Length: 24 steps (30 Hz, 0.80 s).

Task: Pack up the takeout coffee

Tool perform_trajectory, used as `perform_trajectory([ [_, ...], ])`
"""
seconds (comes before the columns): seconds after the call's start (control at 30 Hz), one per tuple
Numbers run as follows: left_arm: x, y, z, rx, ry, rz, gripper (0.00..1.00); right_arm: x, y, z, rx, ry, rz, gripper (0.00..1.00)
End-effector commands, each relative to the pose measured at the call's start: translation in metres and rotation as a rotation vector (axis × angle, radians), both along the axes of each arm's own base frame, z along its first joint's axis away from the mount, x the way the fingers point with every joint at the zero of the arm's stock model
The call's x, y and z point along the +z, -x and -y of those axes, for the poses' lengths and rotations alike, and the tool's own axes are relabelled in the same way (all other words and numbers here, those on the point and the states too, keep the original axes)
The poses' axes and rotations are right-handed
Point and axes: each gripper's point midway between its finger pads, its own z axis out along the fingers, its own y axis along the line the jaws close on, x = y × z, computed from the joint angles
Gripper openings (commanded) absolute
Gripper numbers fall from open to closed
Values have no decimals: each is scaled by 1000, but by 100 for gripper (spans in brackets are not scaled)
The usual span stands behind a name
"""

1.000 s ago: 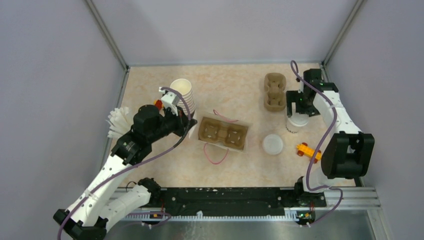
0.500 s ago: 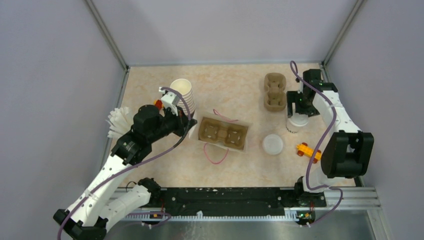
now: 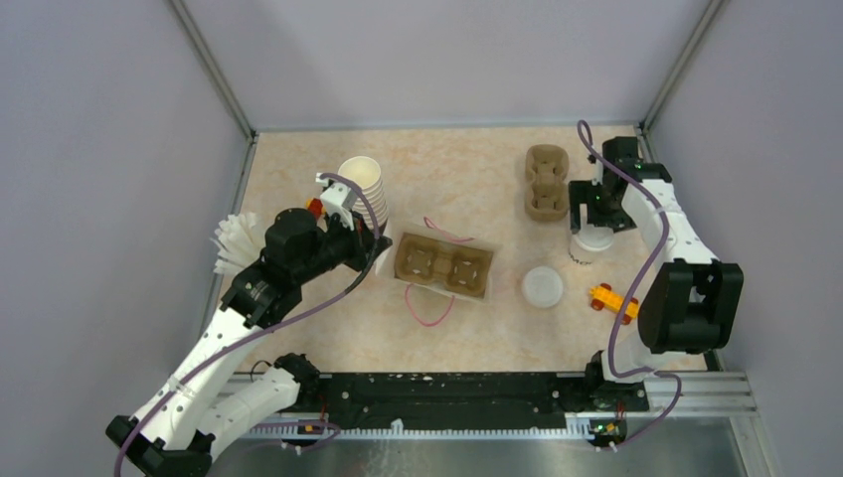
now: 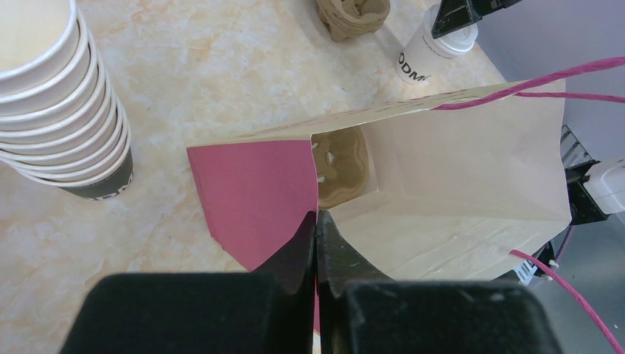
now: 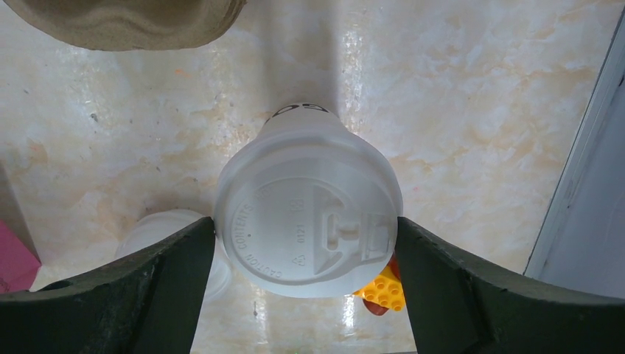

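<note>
Almost nothing moves since 1 second ago: right arm shifts a hair, left arm keeps same pose

Step in hand, as judged: grasp takeout coffee [image 5: 306, 214] for carry to paper bag [image 4: 457, 169]

To do well: take cup wall below lid rim, not lid alone, else lid may pop; squeeze lightly, keep cup upright

Right gripper [image 3: 594, 211]: 2 fingers spread wide, flanking lid, seemingly touching rim both sides; firm grip cannot tell

Coffee upright on table [image 3: 477, 169], far right, directly between those fingers

Left gripper [image 4: 317, 221] clenched on bag rim, holding mouth open
</note>
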Motion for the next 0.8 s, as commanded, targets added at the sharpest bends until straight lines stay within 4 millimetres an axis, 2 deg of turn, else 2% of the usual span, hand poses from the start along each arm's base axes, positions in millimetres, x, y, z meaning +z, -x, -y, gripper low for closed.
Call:
perform_trajectory([
  [0.0,15,0,0,-3,15,46,0,19,-11,0,-15,-13,49,87],
  [0.33,15,-1,1,-5,19,42,0,19,-11,3,-54,-20,49,85],
  [0.53,17,-1,1,-8,20,45,0,13,-8,4,-64,-34,41,93],
  [0.77,16,0,1,-6,19,45,0,4,-6,3,-61,-48,20,89],
])
